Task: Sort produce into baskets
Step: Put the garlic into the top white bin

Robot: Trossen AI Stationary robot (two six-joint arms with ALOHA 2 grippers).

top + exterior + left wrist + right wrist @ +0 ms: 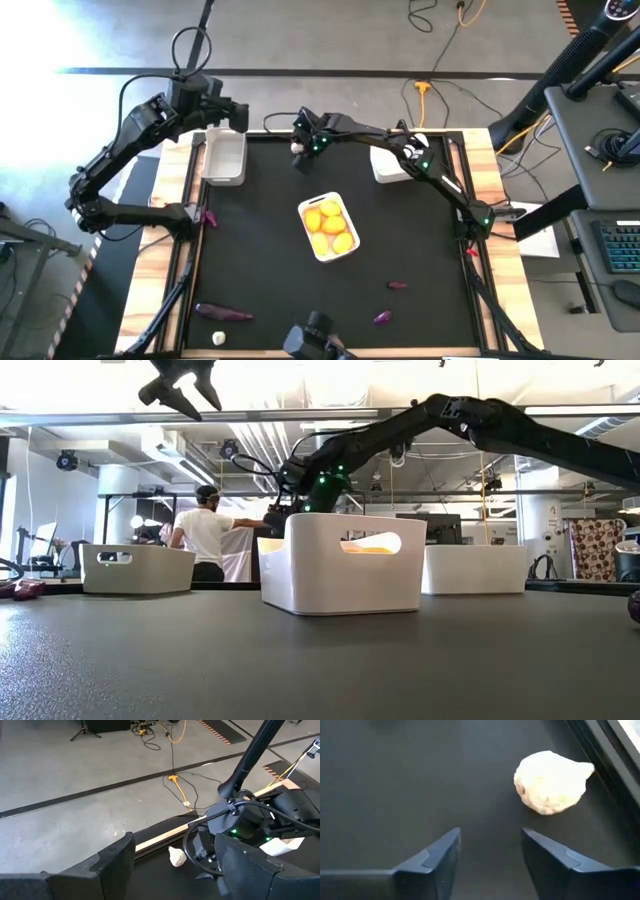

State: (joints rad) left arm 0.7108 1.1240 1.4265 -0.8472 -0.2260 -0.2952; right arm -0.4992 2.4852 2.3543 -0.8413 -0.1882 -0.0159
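A white garlic bulb (552,782) lies on the black mat near the table's far edge. My right gripper (490,850) hovers open just beside it (297,149), and the bulb sits outside the gap between the fingers. My left gripper (238,115) is open and raised above the far end of the left basket (223,158). It shows high up in the low view (182,385). The middle white basket (330,228) holds several yellow and orange fruits. The right white basket (388,166) stands partly under my right arm.
Dark purple vegetables lie on the mat at the near left (223,312), the near right (397,285) (382,317) and the left rim (208,217). A second garlic bulb (218,339) lies by the near edge. A person (205,535) stands in the room beyond.
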